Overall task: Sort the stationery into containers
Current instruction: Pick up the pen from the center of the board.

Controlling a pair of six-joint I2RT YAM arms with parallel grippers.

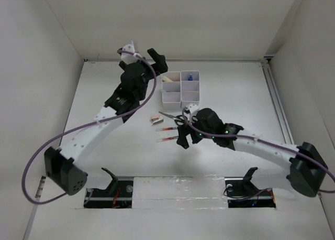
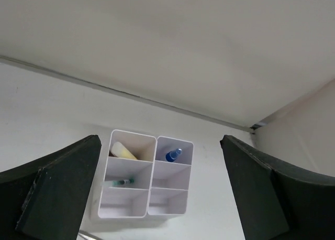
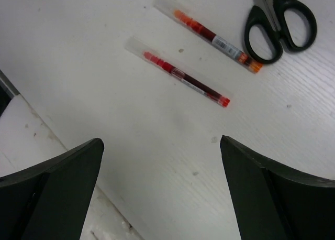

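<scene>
The white six-compartment container stands at the back middle of the table. It holds a yellow bar, a blue-capped bottle and a green-tipped pen. My left gripper is open and empty, raised in front and left of the container. Black-handled scissors, two red-white pens and a small pink eraser lie on the table in front of the container. My right gripper is open and empty just right of the pens, with the scissors beside it.
White walls close in the back and both sides. Two black stands sit at the near edge on either side of a taped strip. A purple cable loops off the left arm.
</scene>
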